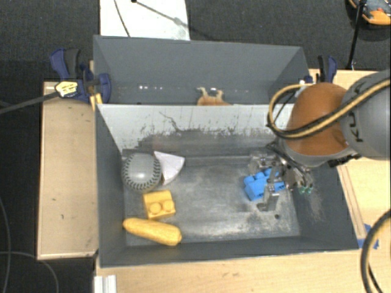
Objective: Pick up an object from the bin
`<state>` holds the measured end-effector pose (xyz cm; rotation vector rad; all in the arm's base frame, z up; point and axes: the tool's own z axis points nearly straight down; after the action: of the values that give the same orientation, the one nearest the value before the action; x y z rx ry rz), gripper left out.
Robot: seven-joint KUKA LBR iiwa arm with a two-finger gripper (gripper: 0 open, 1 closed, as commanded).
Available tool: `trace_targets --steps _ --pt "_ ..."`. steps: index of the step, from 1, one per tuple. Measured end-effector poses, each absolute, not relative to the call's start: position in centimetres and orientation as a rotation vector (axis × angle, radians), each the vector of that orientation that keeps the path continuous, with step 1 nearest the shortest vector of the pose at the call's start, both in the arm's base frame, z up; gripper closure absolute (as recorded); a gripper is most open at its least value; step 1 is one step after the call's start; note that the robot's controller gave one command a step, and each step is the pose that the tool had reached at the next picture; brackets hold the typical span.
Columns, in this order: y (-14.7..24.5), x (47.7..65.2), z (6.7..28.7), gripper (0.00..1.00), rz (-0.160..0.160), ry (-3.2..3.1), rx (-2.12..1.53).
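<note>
Grasp step: gripper (267, 187) sits low over the right floor of the bin (201, 133), jaws clenched on a small blue block (253, 187). Next move calls for a straight lift clear of the right wall; the grip looks off-centre and may slip.

In the grey metal bin (201, 72) we count five loose things on its floor, one of each kind. There is one grey ribbed ball (141, 171), one white pointed plastic piece (171, 165), one yellow studded building brick (159, 204), one long yellow corn-like cob (152, 231) and one blue plastic block (255, 185). We also count one small tan object (211, 96) at the top edge of the back wall, whose kind we cannot tell.
</note>
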<state>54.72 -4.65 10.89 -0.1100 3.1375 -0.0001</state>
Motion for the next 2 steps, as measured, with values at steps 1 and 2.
trace_targets --steps 1,2 --pt "-4.65 54.72 10.89 1.0 0.0 3.137 -0.111" --pt "-4.65 54.72 10.89 0.0 0.0 3.137 -0.114"
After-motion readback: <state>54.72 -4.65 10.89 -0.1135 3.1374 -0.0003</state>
